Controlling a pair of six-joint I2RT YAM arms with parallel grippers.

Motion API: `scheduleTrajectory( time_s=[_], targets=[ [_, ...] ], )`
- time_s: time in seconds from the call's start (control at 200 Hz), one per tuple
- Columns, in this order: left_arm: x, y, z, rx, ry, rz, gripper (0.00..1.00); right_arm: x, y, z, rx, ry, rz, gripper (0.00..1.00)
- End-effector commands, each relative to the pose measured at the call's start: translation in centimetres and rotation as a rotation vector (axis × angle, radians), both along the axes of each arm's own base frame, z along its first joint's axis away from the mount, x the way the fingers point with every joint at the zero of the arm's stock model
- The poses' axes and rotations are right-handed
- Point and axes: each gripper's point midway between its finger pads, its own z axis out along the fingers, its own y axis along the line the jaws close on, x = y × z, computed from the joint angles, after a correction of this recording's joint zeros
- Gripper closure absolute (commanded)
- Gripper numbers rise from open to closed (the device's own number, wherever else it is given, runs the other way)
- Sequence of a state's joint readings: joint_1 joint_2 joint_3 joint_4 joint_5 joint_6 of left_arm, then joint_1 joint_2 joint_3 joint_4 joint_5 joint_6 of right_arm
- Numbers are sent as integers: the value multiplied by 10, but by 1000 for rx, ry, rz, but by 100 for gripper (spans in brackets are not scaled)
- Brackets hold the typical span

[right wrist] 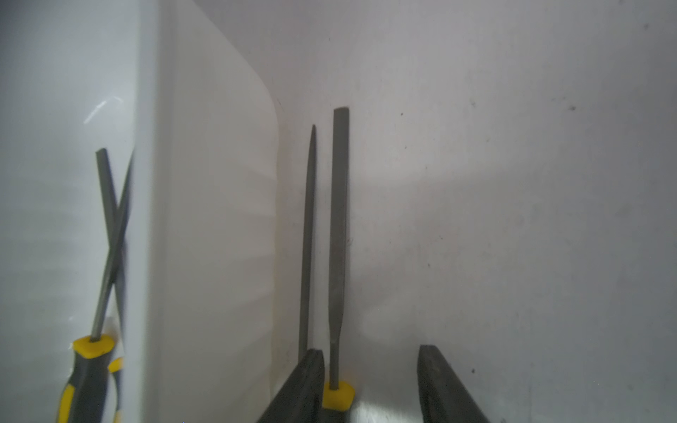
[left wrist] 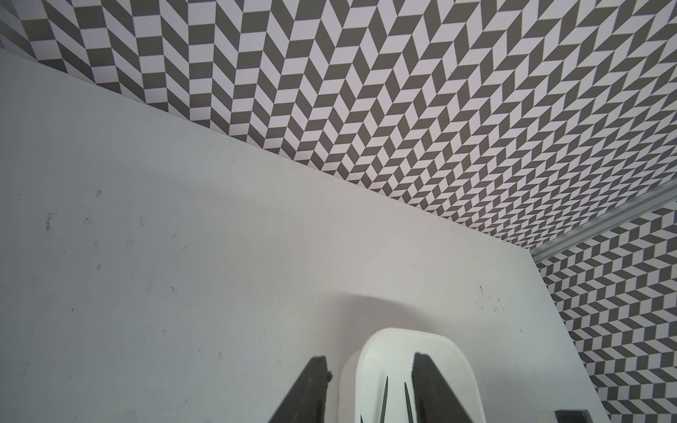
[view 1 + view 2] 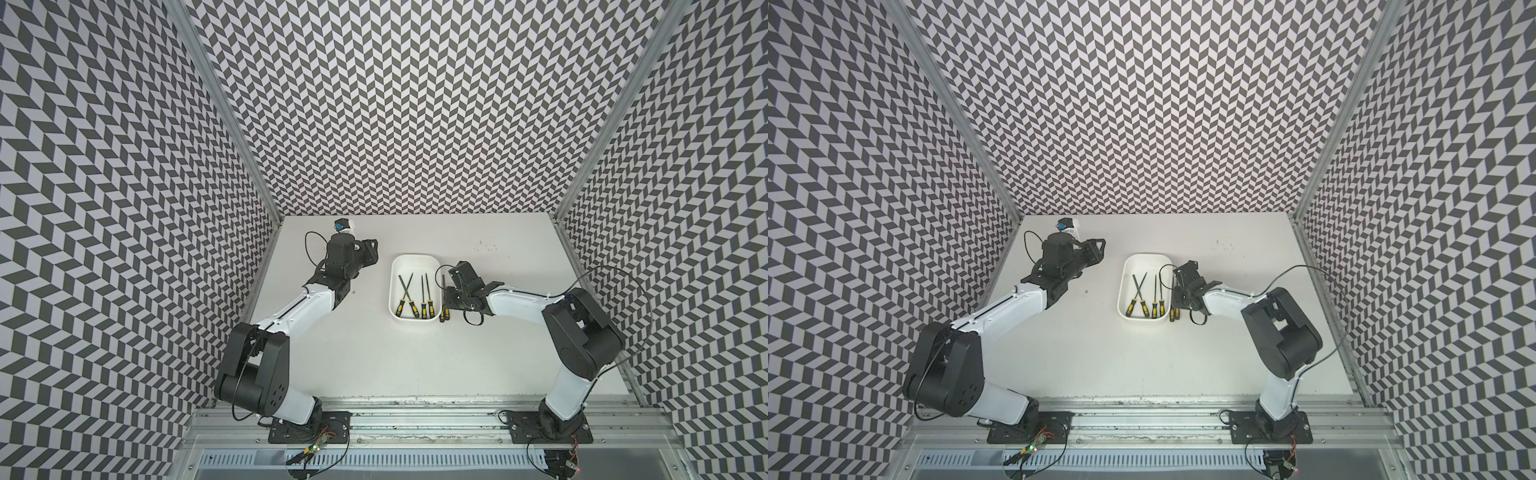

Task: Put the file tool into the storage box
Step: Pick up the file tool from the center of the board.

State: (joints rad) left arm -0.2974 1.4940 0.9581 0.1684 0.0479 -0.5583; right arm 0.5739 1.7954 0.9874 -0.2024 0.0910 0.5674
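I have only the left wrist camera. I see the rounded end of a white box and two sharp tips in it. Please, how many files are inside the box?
Observer: Four files lie in the storage box; two of them cross each other.
Operator: Thank you. Is any file outside it?
Observer: Yes, two files lie on the table, beside the box on the right arm's side.
Operator: And where is the right pincer?
Observer: The right pincer is low over those two, open, with the handle of the flat file between its fingers.
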Motion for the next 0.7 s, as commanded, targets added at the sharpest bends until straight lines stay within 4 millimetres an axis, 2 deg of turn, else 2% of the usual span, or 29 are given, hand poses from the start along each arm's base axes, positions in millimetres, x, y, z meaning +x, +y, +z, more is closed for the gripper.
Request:
scheduleTrajectory(
  time_s=[0.0,0.24,0.691],
  targets=[
    [-2,4,14,-13,-45,-5,57,1,5,-7,-28,2,0,54],
    [-3,4,14,-20,-45,-8,57,0,2,-7,-95,-15,-7,55],
    [-7,9,24,-31,-68,2,57,-7,-3,-22,-226,-7,-13,64]
  ],
)
